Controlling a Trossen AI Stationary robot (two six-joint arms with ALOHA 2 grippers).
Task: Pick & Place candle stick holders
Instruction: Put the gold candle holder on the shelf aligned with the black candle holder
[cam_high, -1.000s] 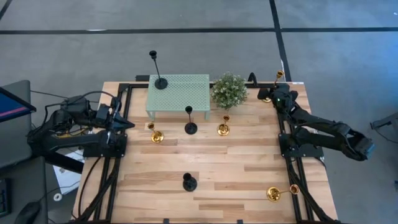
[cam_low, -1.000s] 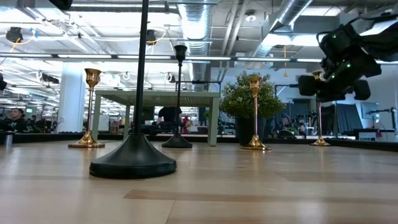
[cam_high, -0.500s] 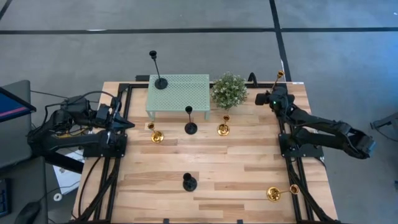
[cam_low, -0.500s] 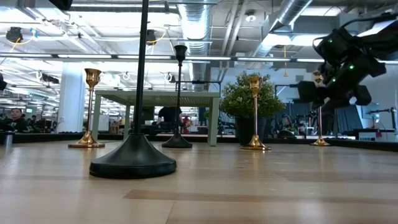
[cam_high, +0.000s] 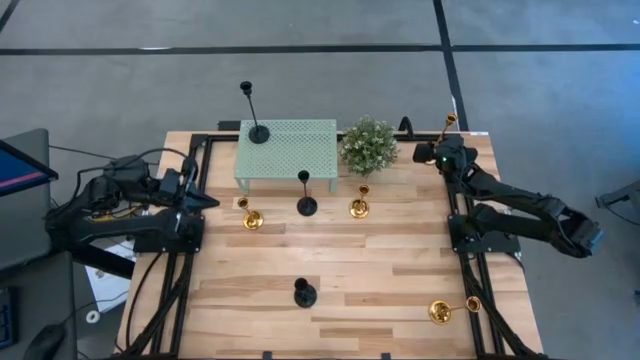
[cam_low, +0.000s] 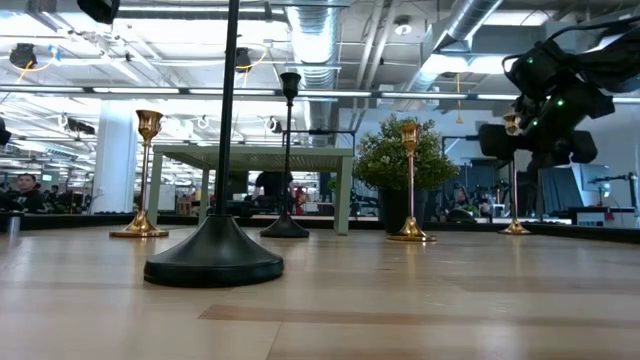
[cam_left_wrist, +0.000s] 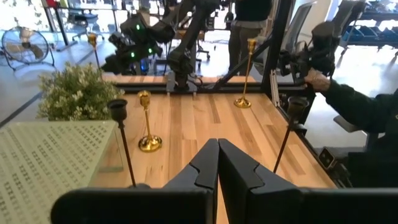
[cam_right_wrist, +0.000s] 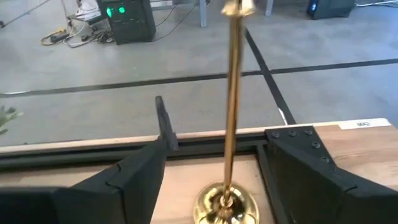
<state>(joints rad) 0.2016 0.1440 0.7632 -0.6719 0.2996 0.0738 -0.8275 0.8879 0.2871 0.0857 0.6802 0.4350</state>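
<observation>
Seven candle stick holders are out on the wooden surface (cam_high: 380, 255), and the right pincer (cam_high: 432, 154) sits at the far right corner with its fingers spread wide either side of an upright gold holder (cam_right_wrist: 231, 118), the stem standing free between them and not gripped. The way to do this well, I'd say, is to draw straight back and up along the stem's line, keeping both fingers off the brass so the slim thing doesn't rock on its round base. The left pincer (cam_left_wrist: 217, 163) waits at the left edge, fingers pressed together on nothing. Now the count: four gold, one at that corner, two upright in the middle row (cam_high: 251, 217) (cam_high: 359, 207), and one standing upright near the front right (cam_high: 447, 310). Three black: one on the mint-green little table (cam_high: 286, 150), one just in front of that table (cam_high: 306, 203), one near the front centre (cam_high: 304, 293). One bushy potted plant (cam_high: 368, 145) stands beside the little table.
</observation>
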